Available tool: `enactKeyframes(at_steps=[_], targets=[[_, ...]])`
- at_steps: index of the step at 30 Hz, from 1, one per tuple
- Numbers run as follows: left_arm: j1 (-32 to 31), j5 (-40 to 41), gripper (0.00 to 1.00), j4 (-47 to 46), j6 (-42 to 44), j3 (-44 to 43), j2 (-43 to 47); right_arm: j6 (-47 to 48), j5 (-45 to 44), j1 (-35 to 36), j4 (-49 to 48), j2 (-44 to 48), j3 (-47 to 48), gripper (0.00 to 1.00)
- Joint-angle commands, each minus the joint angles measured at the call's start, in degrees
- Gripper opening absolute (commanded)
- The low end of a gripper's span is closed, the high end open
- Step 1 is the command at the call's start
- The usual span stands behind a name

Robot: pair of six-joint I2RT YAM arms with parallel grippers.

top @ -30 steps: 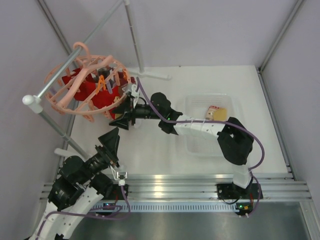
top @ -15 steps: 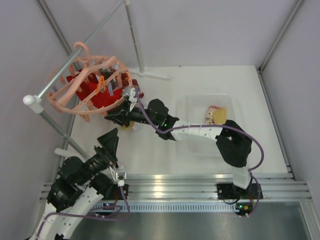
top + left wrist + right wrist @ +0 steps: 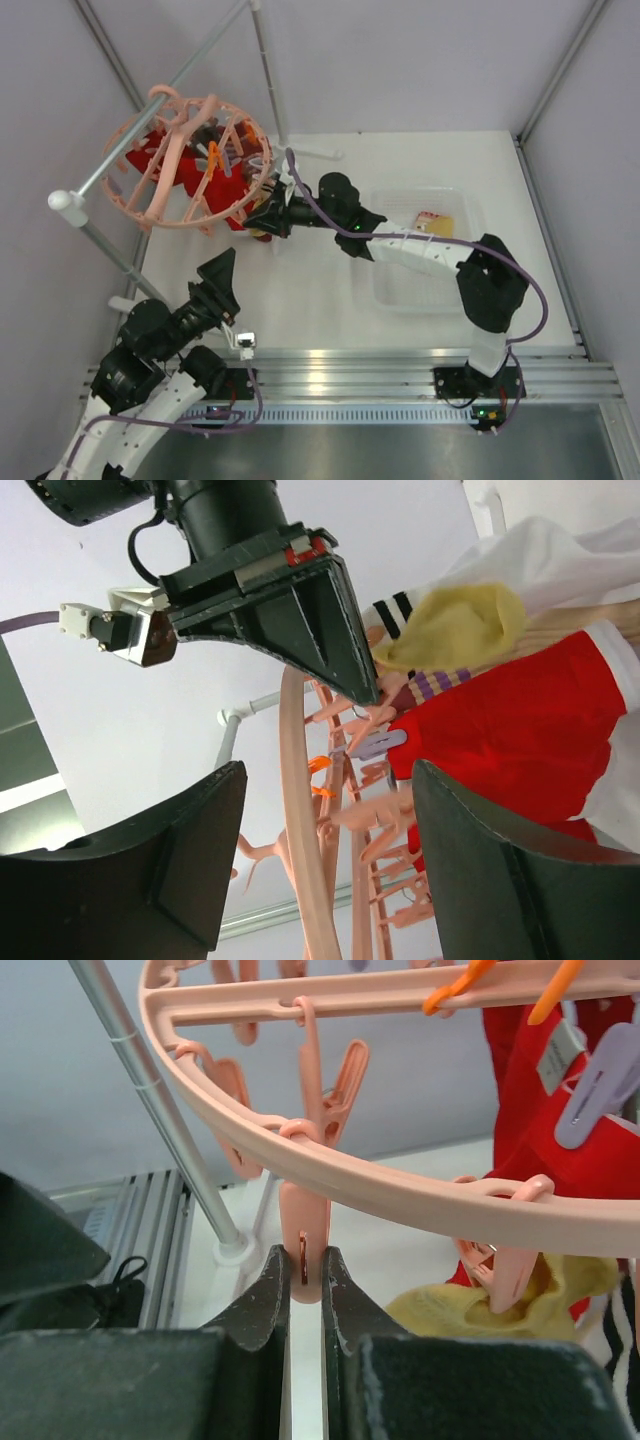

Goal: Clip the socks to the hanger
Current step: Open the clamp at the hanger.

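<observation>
Top, left-wrist and right-wrist views. The peach-pink hanger (image 3: 185, 160) is hanging by its hook from the grey rail (image 3: 105, 170), over the far left corner of the table (image 3: 330, 290). Red socks (image 3: 165, 170) are dangling inside the hanger's cage.

The right gripper (image 3: 262, 222) is reaching to the hanger's near-right rim. In its wrist view its two fingers (image 3: 268, 1290) are pressing together on a pink clip (image 3: 303, 1215) that is hanging from the hanger's outer ring, so the jaws are standing almost closed with only that clip between them.

A yellow sock (image 3: 480, 1305) is sitting just below the ring, beside the pinched clip; what is bearing it cannot be told. A white sock (image 3: 540, 550) with black stripes is showing just beside the yellow one, next to the hanger's red socks.

The left gripper (image 3: 222, 275) is pointing up at the hanger from the near side, well apart from it. Its jaws are standing wide apart and are holding nothing.

To the right of the hanger, a clear tray (image 3: 400, 300) is holding a patterned sock (image 3: 430, 218)
</observation>
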State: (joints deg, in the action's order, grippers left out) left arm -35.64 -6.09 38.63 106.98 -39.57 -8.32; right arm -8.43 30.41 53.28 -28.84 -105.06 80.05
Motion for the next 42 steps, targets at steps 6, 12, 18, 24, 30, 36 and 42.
enactKeyframes(at_steps=[6,12,18,24,30,36,42], targets=[[0.0,1.1,0.70,-4.0,7.1,-5.3,-8.8,7.7,11.3,-4.1,19.2,5.3,8.0,0.00],[0.0,-1.8,0.72,-4.7,12.2,-9.5,-14.5,11.9,13.3,-5.5,27.7,6.9,9.8,0.00],[0.0,-4.4,0.71,-6.4,13.3,-12.3,-18.9,11.0,15.1,-6.9,30.9,7.5,11.6,0.00],[0.0,-2.4,0.70,-6.7,15.6,-13.2,-22.5,9.9,17.4,-7.4,34.4,7.5,14.1,0.00],[0.0,-3.2,0.67,-10.2,16.2,-13.3,-24.2,10.3,17.6,-7.7,37.1,8.2,14.2,0.00],[-0.1,-1.4,0.62,-12.2,18.8,-13.6,-26.9,9.9,19.4,-7.7,39.0,8.4,15.3,0.00],[-0.1,0.5,0.62,-12.9,21.3,-14.0,-29.1,9.6,20.6,-7.9,40.6,8.3,16.5,0.00]])
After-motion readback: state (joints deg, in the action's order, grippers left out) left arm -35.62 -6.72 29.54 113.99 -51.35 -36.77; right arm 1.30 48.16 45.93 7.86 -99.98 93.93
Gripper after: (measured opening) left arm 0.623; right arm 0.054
